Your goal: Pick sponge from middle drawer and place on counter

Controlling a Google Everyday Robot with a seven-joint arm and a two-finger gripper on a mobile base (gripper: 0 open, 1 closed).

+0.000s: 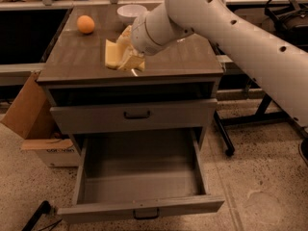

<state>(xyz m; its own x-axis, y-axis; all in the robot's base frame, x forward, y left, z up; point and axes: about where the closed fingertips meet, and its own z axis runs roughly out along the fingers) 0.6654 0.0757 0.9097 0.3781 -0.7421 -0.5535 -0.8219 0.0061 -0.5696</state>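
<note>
The pale yellow sponge [113, 55] is held by my gripper [126, 57] just above the front middle of the counter [192, 54]. The gripper is shut on the sponge, with the white arm reaching in from the upper right. The middle drawer [139, 172] is pulled wide open below, and its grey floor is bare. Its small dark handle [146, 214] faces the front.
An orange fruit [85, 24] and a white bowl [131, 12] sit at the back of the counter. The upper handled drawer [137, 114] is closed. A cardboard box [29, 117] stands left of the cabinet. Black chair legs [250, 121] stand to the right.
</note>
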